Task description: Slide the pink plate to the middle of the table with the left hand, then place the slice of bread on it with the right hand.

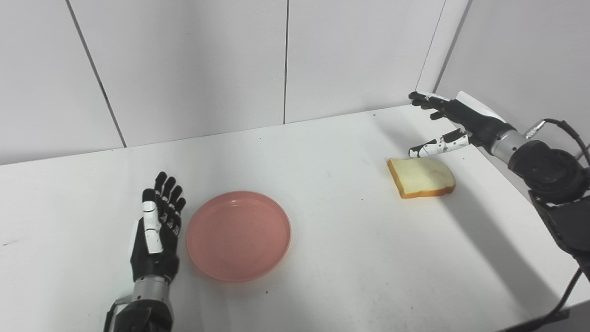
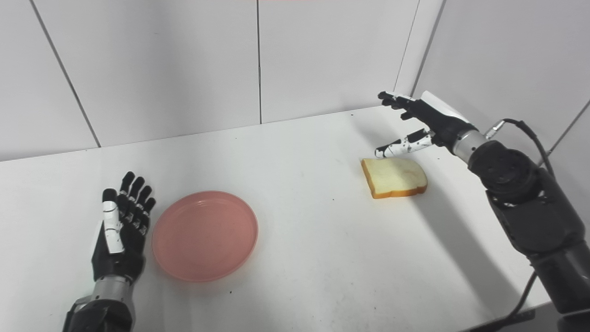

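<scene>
A round pink plate [image 1: 238,235] lies flat on the white table [image 1: 322,258], left of the middle and near the front. My left hand [image 1: 158,226] rests just left of the plate, open, fingers straight and pointing away, a narrow gap from the rim. A slice of bread [image 1: 421,177] with a brown crust lies flat at the right side. My right hand [image 1: 454,122] hovers above and behind the bread, open, thumb spread below the fingers, holding nothing.
White panelled walls [image 1: 286,60] close the table at the back and on the right. The table's right edge [image 1: 502,175] runs under my right forearm. A black cable [image 1: 569,133] loops by the right wrist.
</scene>
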`<control>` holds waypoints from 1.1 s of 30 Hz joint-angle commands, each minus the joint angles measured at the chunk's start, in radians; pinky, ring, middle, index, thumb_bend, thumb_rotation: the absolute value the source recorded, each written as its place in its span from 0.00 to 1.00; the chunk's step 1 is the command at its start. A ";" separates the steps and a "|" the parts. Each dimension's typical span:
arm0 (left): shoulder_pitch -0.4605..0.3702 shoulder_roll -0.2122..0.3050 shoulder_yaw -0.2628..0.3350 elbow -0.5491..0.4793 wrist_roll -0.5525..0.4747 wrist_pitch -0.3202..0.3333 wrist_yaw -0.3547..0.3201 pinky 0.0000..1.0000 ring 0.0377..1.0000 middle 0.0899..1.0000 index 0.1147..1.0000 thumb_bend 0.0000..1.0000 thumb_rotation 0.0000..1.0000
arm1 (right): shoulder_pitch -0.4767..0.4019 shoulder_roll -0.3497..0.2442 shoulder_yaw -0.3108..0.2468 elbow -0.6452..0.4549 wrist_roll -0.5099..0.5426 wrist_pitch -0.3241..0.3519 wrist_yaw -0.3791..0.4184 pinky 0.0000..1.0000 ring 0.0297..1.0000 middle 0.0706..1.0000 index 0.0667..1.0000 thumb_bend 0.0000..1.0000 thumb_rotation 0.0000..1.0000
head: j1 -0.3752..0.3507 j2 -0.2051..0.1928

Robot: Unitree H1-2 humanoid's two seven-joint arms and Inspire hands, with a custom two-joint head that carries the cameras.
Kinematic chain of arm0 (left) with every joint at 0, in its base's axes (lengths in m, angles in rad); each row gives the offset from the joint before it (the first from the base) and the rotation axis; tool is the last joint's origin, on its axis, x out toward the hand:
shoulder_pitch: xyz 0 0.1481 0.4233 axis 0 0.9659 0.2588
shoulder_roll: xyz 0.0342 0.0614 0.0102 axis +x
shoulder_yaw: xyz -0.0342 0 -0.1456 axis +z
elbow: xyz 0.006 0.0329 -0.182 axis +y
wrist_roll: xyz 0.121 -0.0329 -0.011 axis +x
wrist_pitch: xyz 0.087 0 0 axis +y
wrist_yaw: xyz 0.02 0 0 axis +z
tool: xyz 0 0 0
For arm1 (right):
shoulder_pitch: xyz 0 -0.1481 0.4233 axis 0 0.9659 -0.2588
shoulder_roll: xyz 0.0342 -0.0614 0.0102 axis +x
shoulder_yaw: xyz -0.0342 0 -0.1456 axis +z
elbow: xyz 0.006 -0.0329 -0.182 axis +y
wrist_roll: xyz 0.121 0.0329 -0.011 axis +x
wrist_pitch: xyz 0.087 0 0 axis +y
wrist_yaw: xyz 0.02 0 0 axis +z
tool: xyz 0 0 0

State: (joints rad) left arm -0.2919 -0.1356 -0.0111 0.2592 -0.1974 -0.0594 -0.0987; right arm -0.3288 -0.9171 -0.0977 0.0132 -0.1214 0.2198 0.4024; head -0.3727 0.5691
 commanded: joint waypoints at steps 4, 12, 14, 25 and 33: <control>-0.021 0.010 0.003 -0.007 -0.010 -0.016 -0.021 0.99 0.99 0.99 0.96 0.68 1.00 | -0.087 -0.075 0.022 0.032 -0.047 -0.025 0.032 0.93 0.98 0.94 0.94 0.98 0.29 | -0.011 -0.005; -0.030 0.009 0.008 0.008 -0.013 -0.027 -0.026 0.99 0.99 0.99 0.96 0.69 1.00 | -0.166 -0.094 0.095 0.153 -0.086 -0.109 0.091 0.95 0.96 0.94 0.95 0.98 0.24 | -0.018 -0.013; -0.030 0.007 0.009 0.006 -0.014 -0.026 -0.028 0.99 0.99 0.99 0.96 0.70 1.00 | -0.181 -0.102 0.119 0.175 -0.112 -0.121 0.104 0.93 0.96 0.94 0.96 1.00 0.25 | -0.019 -0.013; -0.027 -0.001 0.009 -0.001 -0.011 -0.023 -0.029 0.99 0.99 0.99 0.96 0.69 1.00 | -0.231 -0.097 0.195 0.247 -0.191 -0.159 0.152 0.93 0.96 0.96 0.95 1.00 0.21 | -0.009 -0.009; -0.026 0.000 0.009 -0.002 -0.023 -0.030 -0.050 0.99 0.98 0.98 0.96 0.69 1.00 | -0.257 -0.105 0.253 0.268 -0.251 -0.164 0.202 0.88 0.98 1.00 0.99 1.00 0.24 | -0.021 -0.019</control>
State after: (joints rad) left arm -0.2988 -0.1294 0.0001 0.2672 -0.1988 -0.0630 -0.1316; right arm -0.5297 -0.9758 0.1607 0.2795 -0.3540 0.1027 0.6096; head -0.3942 0.5492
